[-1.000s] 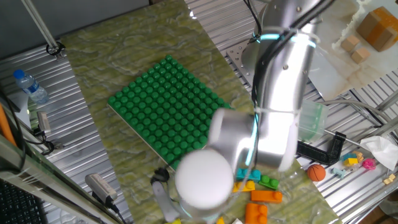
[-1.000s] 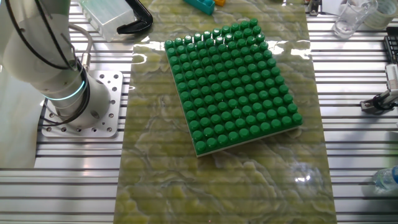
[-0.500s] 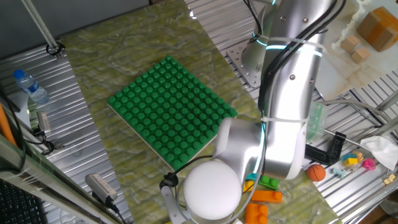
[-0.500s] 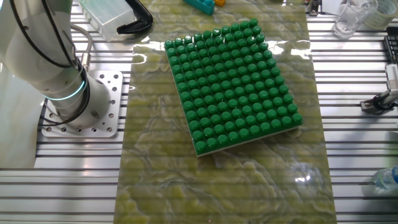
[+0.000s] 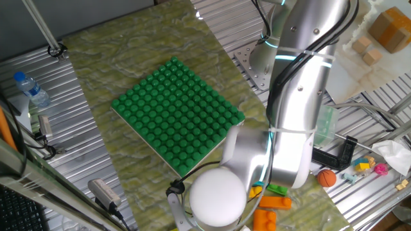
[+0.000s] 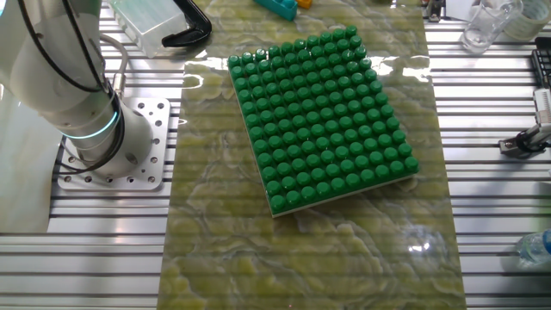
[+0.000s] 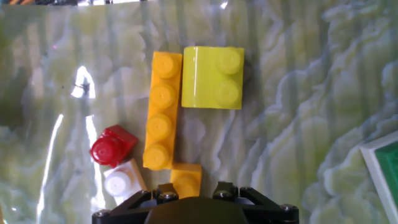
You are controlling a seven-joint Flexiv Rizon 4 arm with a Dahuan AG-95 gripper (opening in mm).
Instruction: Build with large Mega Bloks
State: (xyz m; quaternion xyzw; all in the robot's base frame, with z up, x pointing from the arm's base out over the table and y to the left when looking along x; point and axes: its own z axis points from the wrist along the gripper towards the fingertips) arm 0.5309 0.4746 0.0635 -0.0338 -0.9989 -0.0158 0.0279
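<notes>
Marbled green counter (image 7: 298, 112) beneath us: four-stud yellow-orange plastic brick (image 7: 163, 111) touching chunky lime-yellow two-stud brick (image 7: 213, 77); small red block (image 7: 112, 146), white block (image 7: 122, 182) beside. Our claw: fingers unseen, state unknown.

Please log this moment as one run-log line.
hand: above loose bricks, fingers unseen | below: four-stud orange brick beside yellow brick, red brick | baseplate: bare

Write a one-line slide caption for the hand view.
Hand camera above a four-stud yellow-orange brick beside a two-stud yellow brick, with red and white single-stud bricks nearby.
</notes>
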